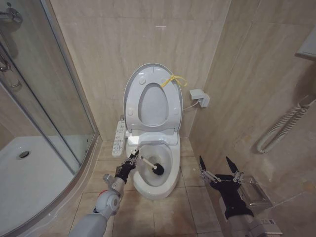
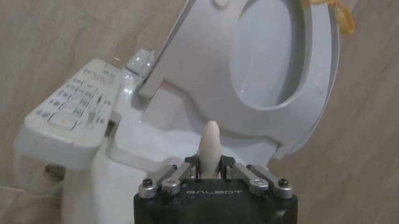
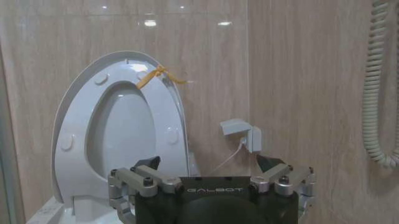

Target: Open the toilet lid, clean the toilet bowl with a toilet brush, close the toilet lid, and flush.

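- Jaws first, head view: your left gripper [image 1: 132,159] is clamped on the toilet brush [image 1: 149,164] at the near-left rim of the toilet bowl [image 1: 165,183]. Handle's long axis runs right and slightly near, bristle head inside the bowl. Left arm is the working one; right gripper [image 1: 220,165] hangs spread wide over floor tiles, right of the bowl.
- Left wrist view: handle tip [image 2: 210,140] stands up between the closed fingers; toilet lid [image 2: 321,88] upright beyond.
- Right wrist view: fingers [image 3: 145,164] parted, holding nothing; raised lid [image 3: 78,100] leans against the tiled wall, yellow strap [image 3: 153,74] on top. Tight corner, walls close on the right.
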Controlling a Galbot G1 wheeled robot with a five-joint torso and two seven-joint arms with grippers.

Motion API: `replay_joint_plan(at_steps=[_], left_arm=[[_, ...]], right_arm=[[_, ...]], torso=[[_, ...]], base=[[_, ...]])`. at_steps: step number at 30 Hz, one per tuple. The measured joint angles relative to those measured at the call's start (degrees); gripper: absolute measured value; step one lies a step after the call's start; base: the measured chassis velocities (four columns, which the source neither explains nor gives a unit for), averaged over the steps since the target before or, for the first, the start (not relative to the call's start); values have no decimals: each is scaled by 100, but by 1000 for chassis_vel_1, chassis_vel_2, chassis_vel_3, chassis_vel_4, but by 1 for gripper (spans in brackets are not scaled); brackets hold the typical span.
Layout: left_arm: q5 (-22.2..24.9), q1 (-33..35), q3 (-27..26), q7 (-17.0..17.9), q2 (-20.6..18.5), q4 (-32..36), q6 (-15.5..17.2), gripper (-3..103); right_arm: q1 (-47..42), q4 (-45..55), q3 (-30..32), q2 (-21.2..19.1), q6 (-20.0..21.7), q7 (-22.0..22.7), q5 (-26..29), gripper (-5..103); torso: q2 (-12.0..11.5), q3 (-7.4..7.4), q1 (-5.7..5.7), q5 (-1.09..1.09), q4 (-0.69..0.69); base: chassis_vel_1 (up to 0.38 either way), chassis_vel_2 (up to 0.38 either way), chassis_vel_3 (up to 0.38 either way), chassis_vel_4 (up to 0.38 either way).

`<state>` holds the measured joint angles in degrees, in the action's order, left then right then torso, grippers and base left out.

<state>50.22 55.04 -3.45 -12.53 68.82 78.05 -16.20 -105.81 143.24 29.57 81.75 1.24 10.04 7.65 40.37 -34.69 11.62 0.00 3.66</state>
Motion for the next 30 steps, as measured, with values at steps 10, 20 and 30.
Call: replay_joint_plan(at_steps=[10, 20, 30], left_arm=[[-969, -175, 95, -295, 218, -579, -511, 21], [174, -208, 268, -62, 107, 103, -34, 21], [-914, -82, 102, 307, -38, -119, 71, 21]], right_arm=[[0, 0, 0, 0, 0, 0, 0, 100], [0, 0, 0, 0, 0, 0, 0, 100], [0, 0, 0, 0, 0, 0, 0, 100]], torso=[[0, 0, 0, 0, 0], [0, 0, 0, 0, -1], [0, 0, 0, -1, -1]], base=[[0, 0, 0, 0], [0, 0, 0, 0], [0, 0, 0, 0]])
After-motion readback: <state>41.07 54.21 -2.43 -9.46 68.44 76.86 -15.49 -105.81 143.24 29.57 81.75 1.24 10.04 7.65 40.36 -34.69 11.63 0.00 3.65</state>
